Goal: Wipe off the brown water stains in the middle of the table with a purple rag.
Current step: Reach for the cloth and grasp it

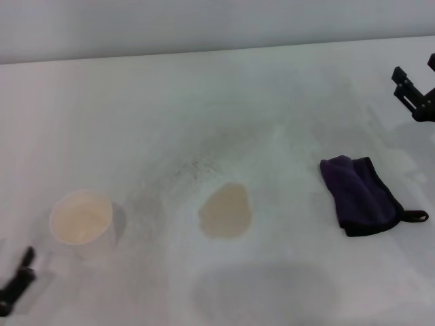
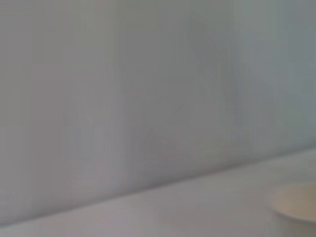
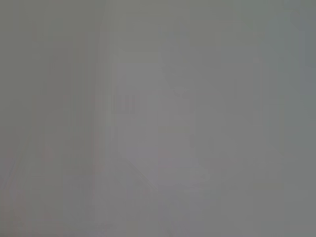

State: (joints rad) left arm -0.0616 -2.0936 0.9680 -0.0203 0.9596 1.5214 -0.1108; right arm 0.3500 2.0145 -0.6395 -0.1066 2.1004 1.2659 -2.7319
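The left hand (image 1: 17, 282) is low in the near left corner of the head view, only a dark, slanted part of it showing. The right hand (image 1: 416, 92) is at the far right edge, raised, its dark fingers (image 1: 401, 78) spread apart and holding nothing.

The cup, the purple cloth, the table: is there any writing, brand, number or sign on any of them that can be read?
None: no readable text in any view.
Paper cup: plain, no print showing.
Purple rag: no label visible; only a black loop at one corner.
Table: only the brown water stains and grey smudges, no lettering.
Left tool and right tool: no markings legible.
Right wrist view: a faint blurred shape, unreadable.
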